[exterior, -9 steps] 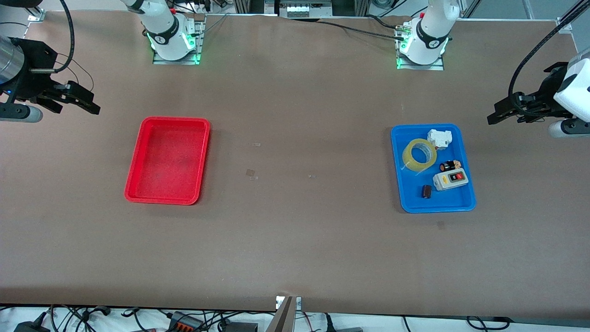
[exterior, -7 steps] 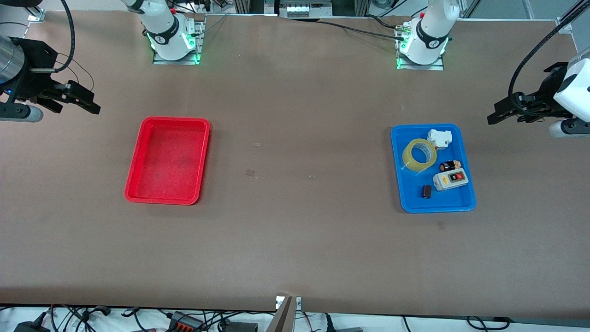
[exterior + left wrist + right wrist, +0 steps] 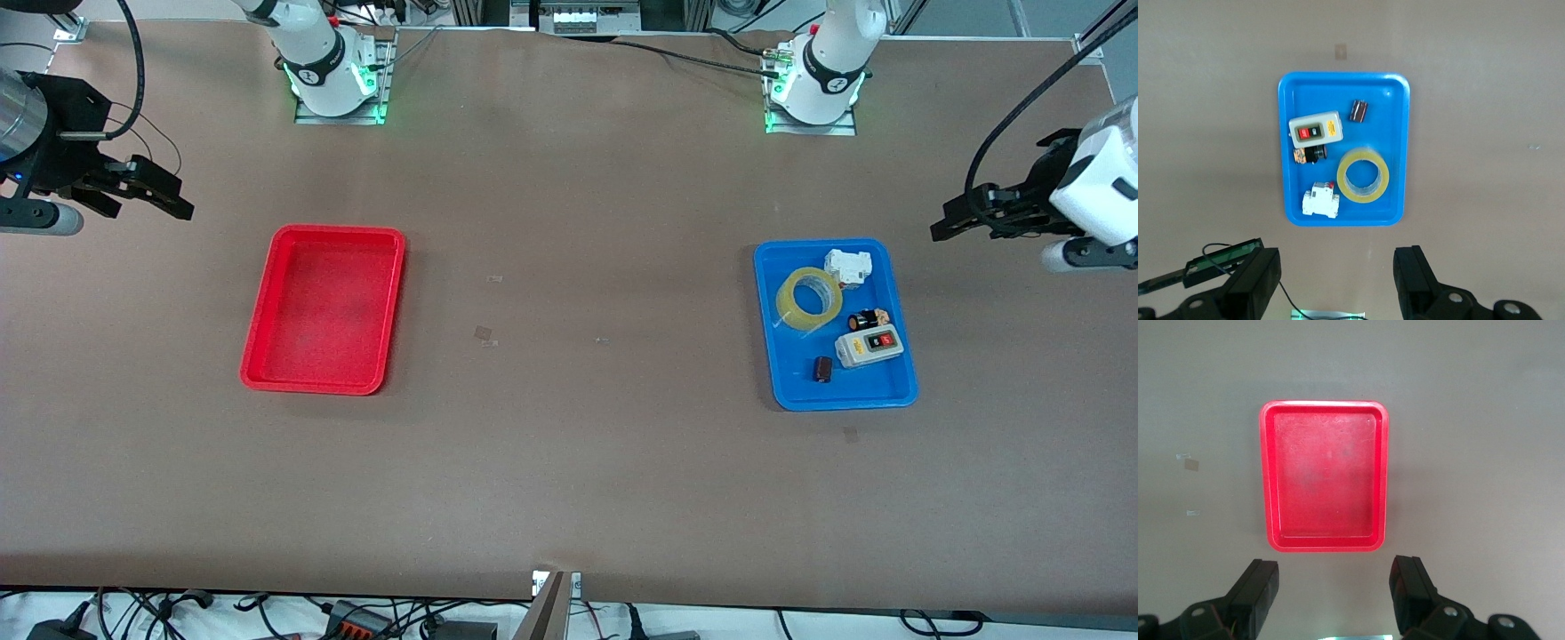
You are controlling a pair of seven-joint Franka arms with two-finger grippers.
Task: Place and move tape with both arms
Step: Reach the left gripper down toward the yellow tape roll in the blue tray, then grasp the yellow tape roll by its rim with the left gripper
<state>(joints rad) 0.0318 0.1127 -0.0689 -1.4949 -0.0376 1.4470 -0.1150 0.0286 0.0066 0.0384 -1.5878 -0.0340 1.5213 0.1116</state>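
Observation:
The tape [image 3: 809,298], a yellowish translucent ring, lies flat in the blue tray [image 3: 896,393] at the left arm's end of the table; it also shows in the left wrist view [image 3: 1363,175]. My left gripper [image 3: 949,225] hangs open and empty high in the air near the table's end, off to the side of the blue tray; its fingers [image 3: 1257,280] stand wide apart. My right gripper [image 3: 164,196] hangs open and empty high over the right arm's end of the table, beside the red tray [image 3: 263,380]; its fingers [image 3: 1253,593] stand wide apart.
The blue tray [image 3: 1401,133] also holds a white breaker [image 3: 847,267], a grey switch box with a red button [image 3: 869,347], a small black cylinder [image 3: 861,320] and a small dark block [image 3: 822,369]. The red tray [image 3: 1381,540] holds nothing.
My left gripper has shifted slightly toward the blue tray and a little lower in the front view. The right arm and the tape have not moved.

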